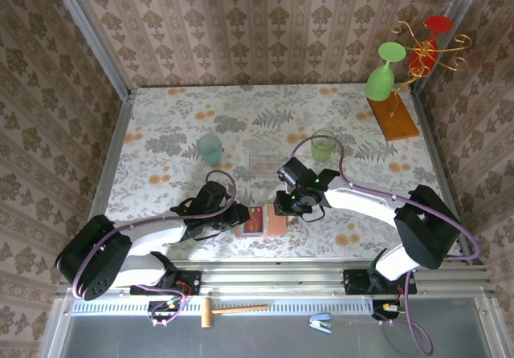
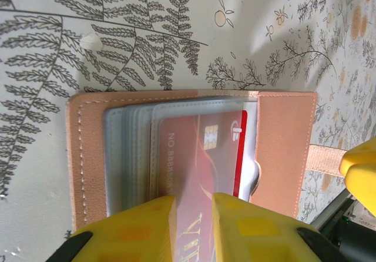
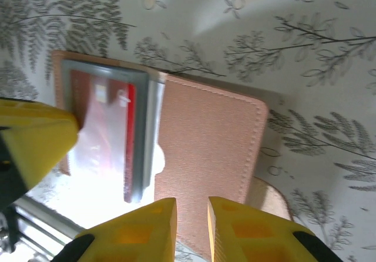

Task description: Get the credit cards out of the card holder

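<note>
Just beginning: hovering over the red credit card (image 2: 200, 156) with the part-open left gripper (image 2: 194, 206), still empty; moving above the card holder's tan flap with the narrowly parted right gripper (image 3: 192, 209), also empty. Lying unfolded between both grippers, keeping every card inside.

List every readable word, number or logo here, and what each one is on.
"NO 8888": red plastic card sleeved in the tan leather card holder; later digits blurred.
"VI": gold letters on the same card, cut off.
Beside its chip, a white logo: unreadable.
</note>
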